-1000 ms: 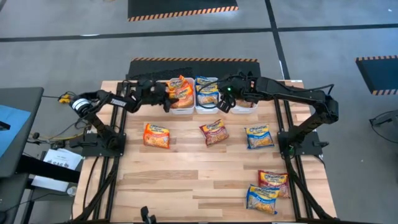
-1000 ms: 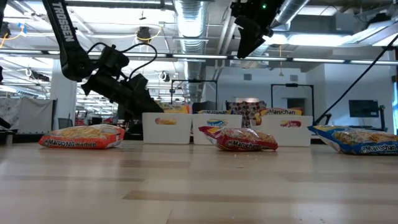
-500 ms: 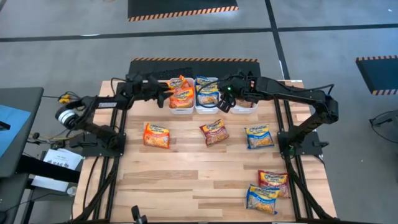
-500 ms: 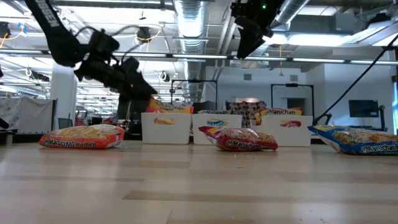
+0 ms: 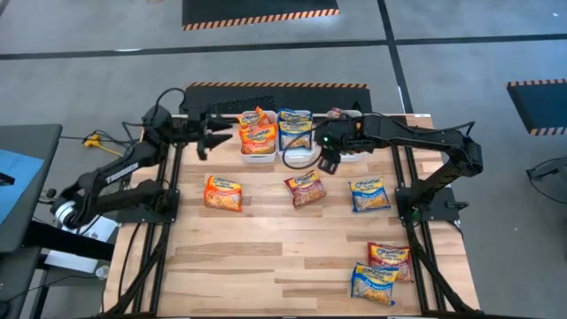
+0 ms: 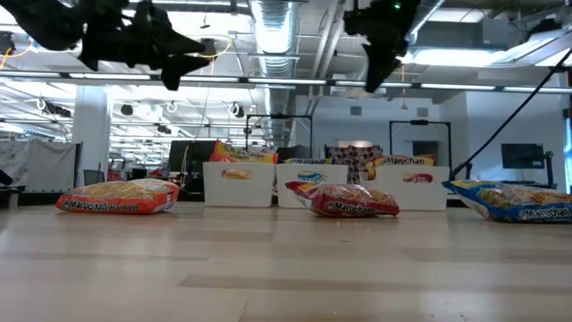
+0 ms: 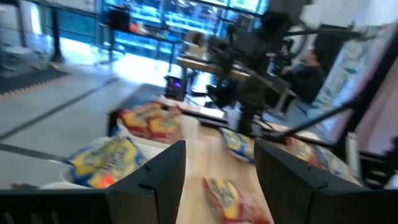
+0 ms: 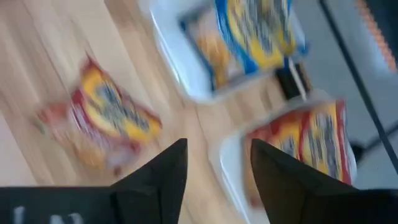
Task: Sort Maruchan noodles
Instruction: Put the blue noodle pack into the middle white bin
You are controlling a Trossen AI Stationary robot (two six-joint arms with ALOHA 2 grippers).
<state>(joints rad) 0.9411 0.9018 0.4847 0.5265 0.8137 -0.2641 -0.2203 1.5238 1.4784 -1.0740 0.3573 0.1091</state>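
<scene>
While both arms hover empty with jaws apart, five noodle packets [image 5: 306, 188] lie loose on the worktop [image 5: 266, 257]: one orange, two red, two blue. More fill three white tubs [image 5: 297, 142] at the far edge. Left gripper [image 5: 205, 140] hangs beside the tubs, right gripper [image 5: 330, 161] over them. Packets look light, crinkly and brittle inside, best pinched at a flat edge.

My arms are dark, near black, built of slim jointed links on black frame bases. Loose black cables loop off my left arm [image 5: 133, 168]. A green light glows on my right arm [image 5: 416, 142]. My fingers [image 7: 155, 180] are flat, angular, matte black.
</scene>
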